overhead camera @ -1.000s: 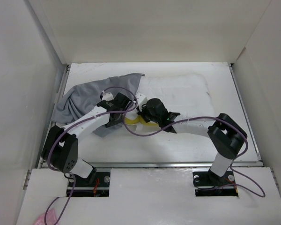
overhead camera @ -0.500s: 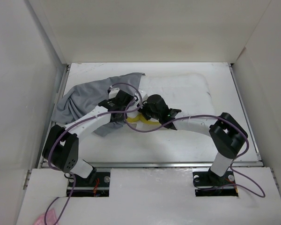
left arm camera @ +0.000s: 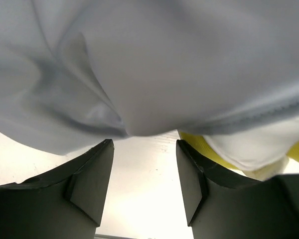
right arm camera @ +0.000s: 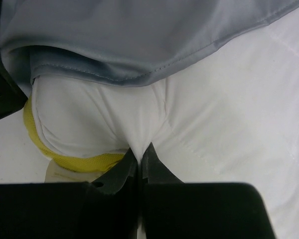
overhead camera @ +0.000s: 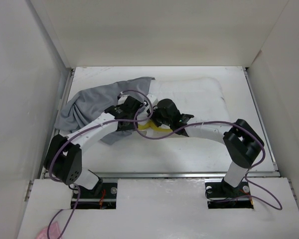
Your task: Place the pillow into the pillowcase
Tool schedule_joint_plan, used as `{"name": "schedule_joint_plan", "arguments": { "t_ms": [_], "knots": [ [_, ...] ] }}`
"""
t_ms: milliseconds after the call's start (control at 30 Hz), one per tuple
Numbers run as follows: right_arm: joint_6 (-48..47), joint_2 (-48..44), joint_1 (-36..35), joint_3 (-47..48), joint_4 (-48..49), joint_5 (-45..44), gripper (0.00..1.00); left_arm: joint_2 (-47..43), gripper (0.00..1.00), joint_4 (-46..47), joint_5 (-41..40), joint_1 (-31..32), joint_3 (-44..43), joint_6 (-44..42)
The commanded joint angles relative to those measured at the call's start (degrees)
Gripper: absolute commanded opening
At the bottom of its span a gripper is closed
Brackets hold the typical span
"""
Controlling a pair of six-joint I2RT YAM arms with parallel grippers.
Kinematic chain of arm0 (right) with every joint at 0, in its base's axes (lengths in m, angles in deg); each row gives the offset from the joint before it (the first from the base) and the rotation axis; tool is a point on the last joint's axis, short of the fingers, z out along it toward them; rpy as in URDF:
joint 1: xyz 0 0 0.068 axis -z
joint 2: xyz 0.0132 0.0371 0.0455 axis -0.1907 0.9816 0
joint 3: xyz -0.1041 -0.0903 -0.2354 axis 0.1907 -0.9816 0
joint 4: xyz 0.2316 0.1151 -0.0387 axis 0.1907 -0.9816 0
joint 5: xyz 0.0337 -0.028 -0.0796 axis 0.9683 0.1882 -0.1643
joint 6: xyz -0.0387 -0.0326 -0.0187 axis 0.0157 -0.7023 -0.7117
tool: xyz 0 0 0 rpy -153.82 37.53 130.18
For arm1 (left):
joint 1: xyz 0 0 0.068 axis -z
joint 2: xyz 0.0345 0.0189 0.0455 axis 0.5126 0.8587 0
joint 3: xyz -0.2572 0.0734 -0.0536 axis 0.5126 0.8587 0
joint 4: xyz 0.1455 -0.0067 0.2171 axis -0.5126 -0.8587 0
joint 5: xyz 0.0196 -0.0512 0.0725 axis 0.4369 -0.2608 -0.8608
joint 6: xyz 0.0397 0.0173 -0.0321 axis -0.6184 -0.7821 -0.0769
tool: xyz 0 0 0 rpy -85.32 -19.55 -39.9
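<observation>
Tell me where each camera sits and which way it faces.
Top external: fixed above and behind the bases, looking down at the table; left arm and right arm meet at the pillow.
Left wrist: on the left arm, looking past open left fingers at the pillowcase.
Right wrist: on the right arm, looking past right fingers shut on the pillow.
Both wrist views share the pillowcase hem and the yellow band.

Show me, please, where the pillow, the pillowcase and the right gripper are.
pillow [overhead camera: 199, 97]: top view, its bare white top face.
pillowcase [overhead camera: 84, 107]: top view, the grey heap's left part.
right gripper [right arm camera: 139, 151]: right wrist view, fingertips pinching white pillow fabric.
</observation>
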Motion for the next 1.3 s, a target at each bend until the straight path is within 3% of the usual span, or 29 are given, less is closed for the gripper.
{"name": "schedule_joint_plan", "arguments": {
  "t_ms": [0, 300, 533, 933, 967, 1000, 1100, 1267],
  "knots": [
    [1.3, -0.96, 1.19, 3.7, 2.86, -0.13, 0.0, -2.73, 0.49, -1.57, 0.02, 1.2, -0.64, -1.65],
    [1.83, -0.96, 1.19, 3.7, 1.81, -0.13, 0.0, 2.27, 0.4, 3.09, 2.57, 1.73, -1.86, -4.11],
    [2.36, -0.96, 1.19, 3.7, 1.81, -0.13, 0.0, 6.22, 0.4, 3.96, -3.04, 1.73, -3.63, -4.11],
    [2.89, -1.49, 1.19, 3.17, 1.81, -0.74, 0.0, 14.67, 0.22, 8.89, -8.58, -1.78, -9.07, -3.41],
    [2.89, -1.49, 1.19, 3.17, 1.81, -1.27, 0.0, 14.67, 0.17, 8.89, -9.46, -1.78, -9.08, -3.41],
    [3.49, -1.49, 1.19, 3.17, 1.81, -1.88, 0.0, 14.67, 0.0, 8.89, -9.47, -1.78, -9.08, -3.41],
    [5.51, 0.35, 1.19, 5.28, 3.04, -5.92, 0.0, 13.98, 0.0, 7.22, -10.17, -1.78, -9.6, -3.41],
    [8.59, 4.31, 1.8, 12.83, 3.57, -14.35, 0.0, 5.02, 0.0, 4.15, -5.62, 1.29, -5.83, -2.71]
  ]
}}
